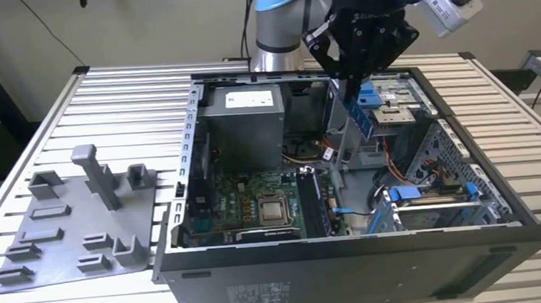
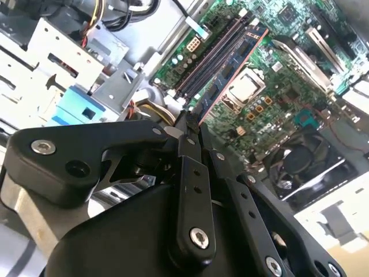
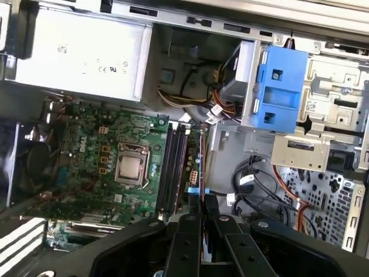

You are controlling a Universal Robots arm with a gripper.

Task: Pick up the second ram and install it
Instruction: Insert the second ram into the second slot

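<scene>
- Exterior view: the gripper (image 1: 350, 81) hangs above the open computer case (image 1: 354, 253). Its black fingers are clamped on the second ram (image 1: 356, 113), a thin flat stick that hangs on edge beneath them. The pickup looks done. The stick is well above the green motherboard (image 1: 245, 203), so seating it is what remains. The grey fixture plate (image 1: 67, 230), matte plastic with posts and slots, lies outside the case on the ribbed metal table (image 1: 114, 91), toward the exterior view's left.
- Second wrist view: the jaws pinch one end of the second ram (image 2: 230, 69), a dark board with a coppery edge and bluish patches. It reaches out over the long dark memory slots (image 2: 210, 60), roughly along them and not touching them. Near them sit the square, shiny processor socket (image 2: 245, 86) and a round black fan (image 2: 300, 167).
- First wrist view: the second ram (image 3: 202, 167) appears edge-on as a thin line running out from the gripper (image 3: 202, 202), near the memory slots (image 3: 173, 167). I cannot tell whether it lines up with a slot. A blue plastic drive bracket (image 3: 279, 95) stands well apart.
</scene>
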